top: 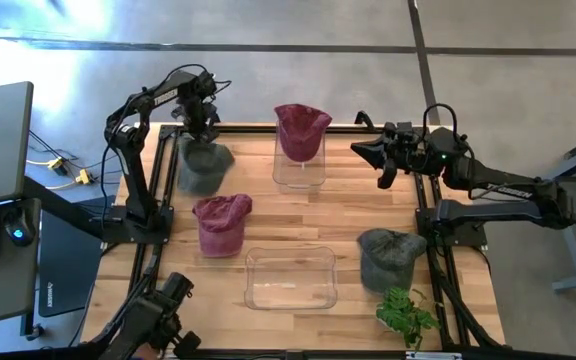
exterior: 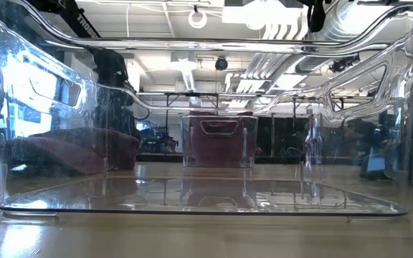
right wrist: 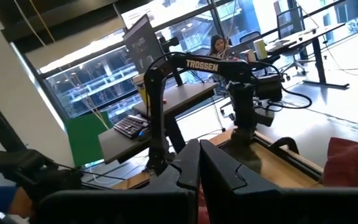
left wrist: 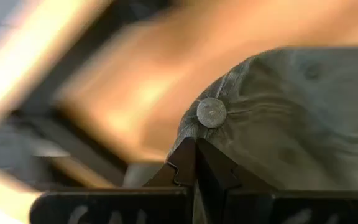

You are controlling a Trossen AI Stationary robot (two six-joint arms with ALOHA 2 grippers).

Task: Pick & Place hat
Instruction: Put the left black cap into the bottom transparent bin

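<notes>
A grey hat point(top: 204, 166) is at the table's far left, under my left gripper point(top: 204, 128), which is shut on it. The left wrist view shows its crown point(left wrist: 291, 124) with the top button point(left wrist: 211, 112) close up. One maroon hat point(top: 301, 130) sits on top of the far clear box point(top: 298, 172). Another maroon hat point(top: 221, 222) lies flat on the table left of centre. A second grey hat point(top: 388, 256) lies at the near right. My right gripper point(top: 370, 152) hovers shut over the far right, touching nothing. My left gripper pinches the grey hat's crown just beside the top button point(left wrist: 211, 112), between its two shut fingertips point(left wrist: 185, 158). It comes at the hat from above. The hat spreads out below the fingers; I cannot tell if it rests on the table.
An empty clear box point(top: 290, 278) stands at the near middle and fills the low view point(exterior: 206, 208). A small green plant point(top: 406, 316) is at the near right corner. Black frame rails point(top: 158, 200) run along both sides of the wooden table.
</notes>
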